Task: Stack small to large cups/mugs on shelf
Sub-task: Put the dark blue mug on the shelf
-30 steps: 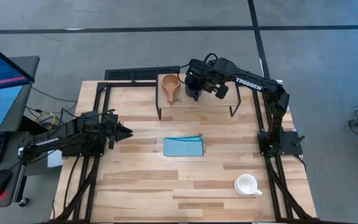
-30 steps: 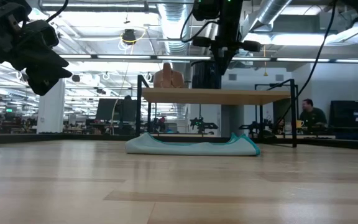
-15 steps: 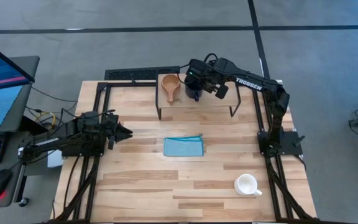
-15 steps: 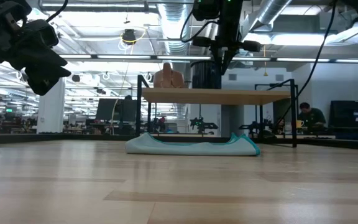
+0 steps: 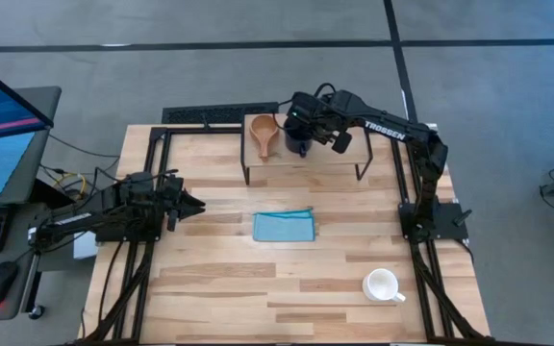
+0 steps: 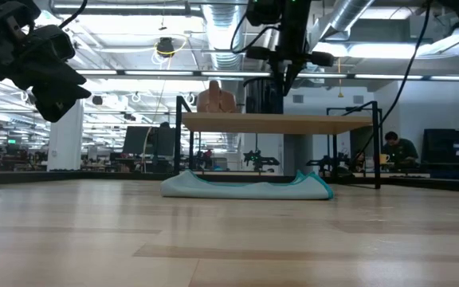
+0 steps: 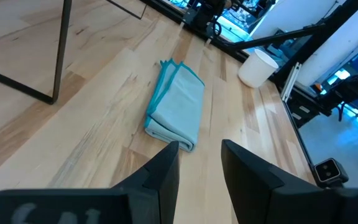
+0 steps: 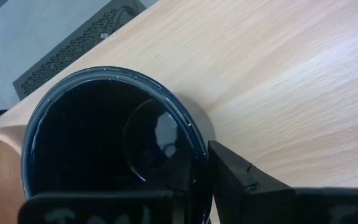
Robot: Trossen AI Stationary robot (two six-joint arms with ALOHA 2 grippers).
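Observation:
The dark navy mug [image 5: 296,144] stands upright at the shelf's [image 5: 339,159] left half, beside the tan wooden cup [image 5: 263,132], which sits on the shelf top. My right gripper [image 5: 301,128] is over the navy mug and shut on it. The low view shows the mug [image 6: 263,97] under the right gripper [image 6: 281,70], with its base at the shelf board [image 6: 309,123]. The white mug [image 5: 382,285] stands on the table near the near-right corner. My left gripper [image 5: 198,204] hangs open above the table's left side, touching nothing. My right gripper [image 8: 201,163] grips the navy mug's rim [image 8: 194,140] from above, pointing down, with one finger outside the wall [image 8: 247,177] and the other inside the hollow. The mug is upright. Whether its base rests on the shelf or hangs just above it cannot be told.
A folded blue cloth [image 5: 284,227] lies flat on the table in front of the shelf, also seen from the left wrist [image 7: 178,112]. The shelf's thin black legs [image 5: 248,173] stand behind it. Black arm frames run along both table sides. People sit in the room behind.
My right gripper, still shut on the navy mug, has stayed in place, with the mug still beside the wooden cup.

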